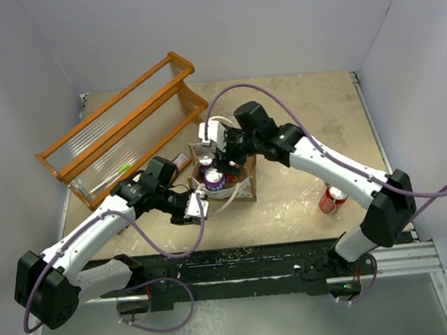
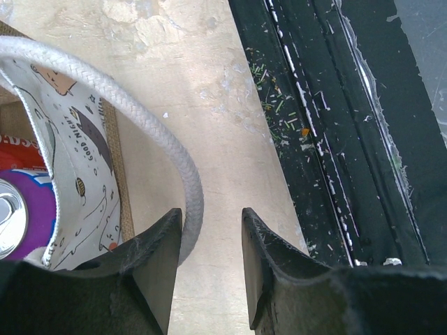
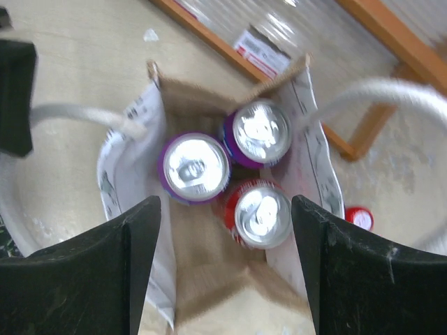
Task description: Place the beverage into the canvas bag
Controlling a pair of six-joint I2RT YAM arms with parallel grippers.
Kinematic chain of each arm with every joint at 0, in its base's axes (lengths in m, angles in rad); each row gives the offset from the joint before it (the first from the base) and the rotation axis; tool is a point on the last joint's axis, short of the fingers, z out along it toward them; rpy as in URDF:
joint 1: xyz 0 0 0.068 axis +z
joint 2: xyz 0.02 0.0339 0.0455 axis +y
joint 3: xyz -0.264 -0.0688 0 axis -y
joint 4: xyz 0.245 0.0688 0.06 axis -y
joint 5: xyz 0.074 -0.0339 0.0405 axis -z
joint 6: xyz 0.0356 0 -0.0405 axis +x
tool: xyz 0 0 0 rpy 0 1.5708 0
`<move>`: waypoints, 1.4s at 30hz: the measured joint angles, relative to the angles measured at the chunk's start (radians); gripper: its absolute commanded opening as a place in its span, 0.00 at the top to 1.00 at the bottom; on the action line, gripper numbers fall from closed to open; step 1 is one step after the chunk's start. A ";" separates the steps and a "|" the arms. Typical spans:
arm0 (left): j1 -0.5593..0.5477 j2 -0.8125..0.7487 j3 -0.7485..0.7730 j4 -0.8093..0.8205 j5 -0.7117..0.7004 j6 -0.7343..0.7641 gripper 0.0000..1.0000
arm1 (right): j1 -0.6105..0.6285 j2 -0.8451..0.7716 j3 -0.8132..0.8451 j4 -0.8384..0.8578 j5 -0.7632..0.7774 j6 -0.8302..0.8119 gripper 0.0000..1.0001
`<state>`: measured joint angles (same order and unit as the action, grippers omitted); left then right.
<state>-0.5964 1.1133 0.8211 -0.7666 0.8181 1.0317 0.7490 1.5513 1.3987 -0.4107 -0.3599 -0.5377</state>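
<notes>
At the middle of the table (image 1: 321, 120) we see the canvas bag (image 1: 245, 189) standing upright with its mouth open. Three drink cans stand inside it, close together: two purple cans (image 3: 194, 166) side by side and a red can (image 3: 262, 213) next to them, all with their silver tops up. The right gripper (image 3: 227, 272) hovers straight above the bag's mouth. Its jaws are spread wide and hold nothing, and the cans show between the two dark fingers (image 3: 140, 265).

The left gripper (image 2: 209, 272) hovers around rim height at the bag's near side, just beside the printed panel (image 2: 77, 139). Its jaws are apart. The white rope handle (image 2: 140, 112) loops down into the gap and lies against the inner face of one finger. We cannot tell whether it bears any pull there.

A second red can (image 1: 332, 199) stands upright on the table by the right arm's forearm, well apart from the bag. An orange-framed rack (image 1: 119, 133) with ribbed clear panels lies toward the far left corner.
</notes>
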 measured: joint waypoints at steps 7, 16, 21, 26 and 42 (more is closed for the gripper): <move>0.000 0.019 0.038 -0.012 0.006 -0.021 0.54 | -0.188 -0.167 -0.101 -0.010 0.001 0.032 0.23; 0.000 0.021 0.064 -0.012 0.016 -0.056 0.52 | -0.499 -0.393 -0.224 -0.049 0.118 0.124 0.17; 0.000 0.021 0.064 -0.012 0.016 -0.056 0.52 | -0.620 -0.427 -0.253 -0.145 0.187 0.141 0.15; 0.000 0.021 0.064 -0.012 0.016 -0.056 0.52 | -0.740 -0.401 -0.253 -0.263 0.213 0.133 0.13; 0.000 0.005 0.064 -0.008 0.015 -0.056 0.52 | -0.976 -0.269 -0.303 -0.381 0.237 0.057 0.09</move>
<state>-0.5964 1.1187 0.8856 -0.7746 0.8330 0.9752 -0.2268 1.2827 1.0954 -0.7914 -0.1226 -0.4808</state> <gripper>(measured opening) 0.481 0.908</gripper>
